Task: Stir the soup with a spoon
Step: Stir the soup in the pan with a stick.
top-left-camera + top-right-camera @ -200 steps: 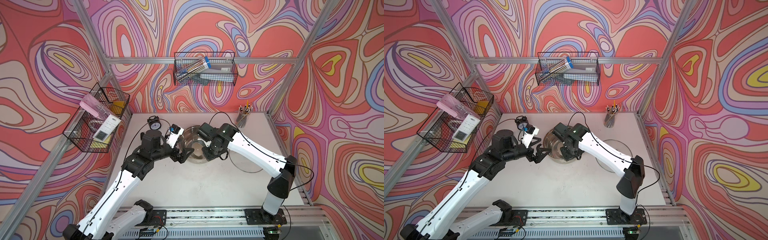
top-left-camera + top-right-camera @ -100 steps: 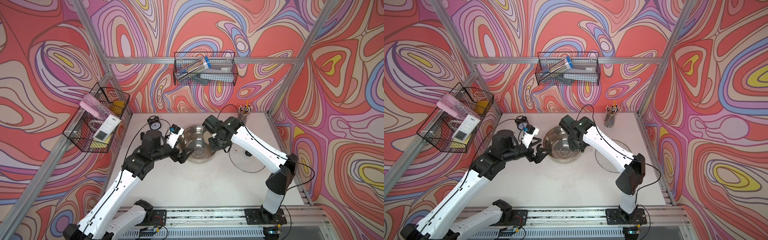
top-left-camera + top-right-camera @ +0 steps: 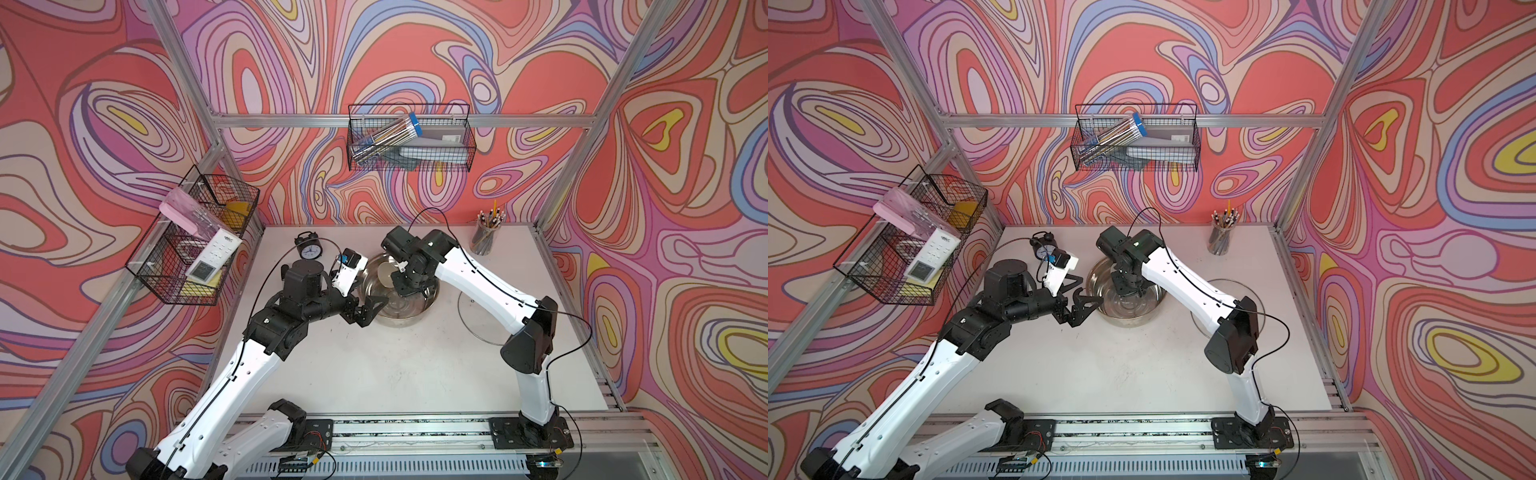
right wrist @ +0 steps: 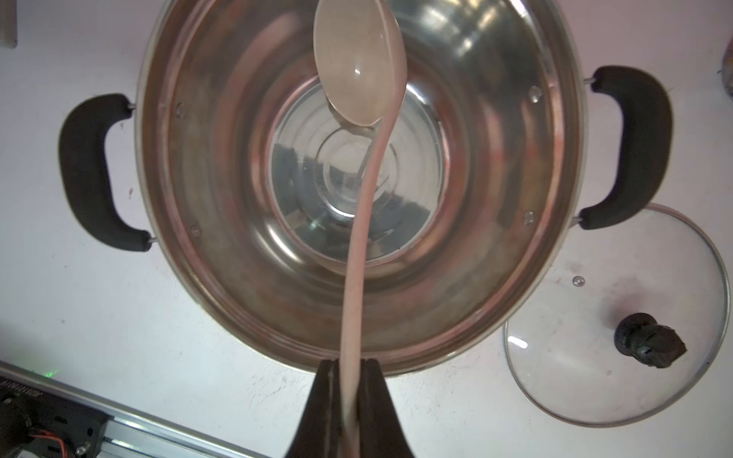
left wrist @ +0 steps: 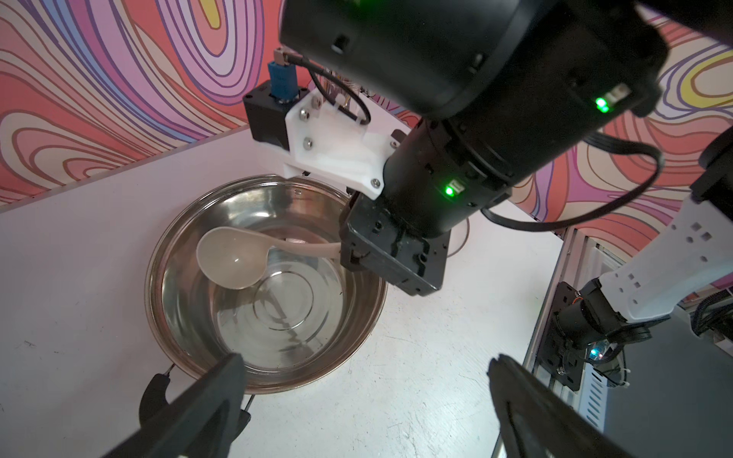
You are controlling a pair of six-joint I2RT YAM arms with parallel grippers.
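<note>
Right wrist view, nearest first: shows the right gripper [image 4: 350, 376] closed narrow on the slim handle of the spoon [image 4: 359, 238], gripping close to the handle's end. Just ahead of the jaws, crosses the near rim of the pot [image 4: 190, 166] and ends in the round cream bowl, hanging inside toward the wall farthest from the gripper, apparently clear of the base. Off to one side of the gripper, just beside the pot, shows the glass lid [image 4: 575, 317] lying flat on the table [image 4: 119, 317], so already off. Across the pot from the right gripper, seen in both top views, finds the left gripper [image 3: 370, 311] spread wide and empty, near the rim without touching it, as far as can be told. Reads as grasp done and spoon brought into the pot; has the stirring sweeps already under way. Cannot settle whether soup is present: gives only rings and reflections on the steel base, perhaps clear liquid. Hides the pinch point behind the right wrist in both top views; cuts off the handle's tip below the fingers in the wrist view. Farther beyond the right gripper, a cup of pencils [image 3: 484, 239], apart from everything in play.
</note>
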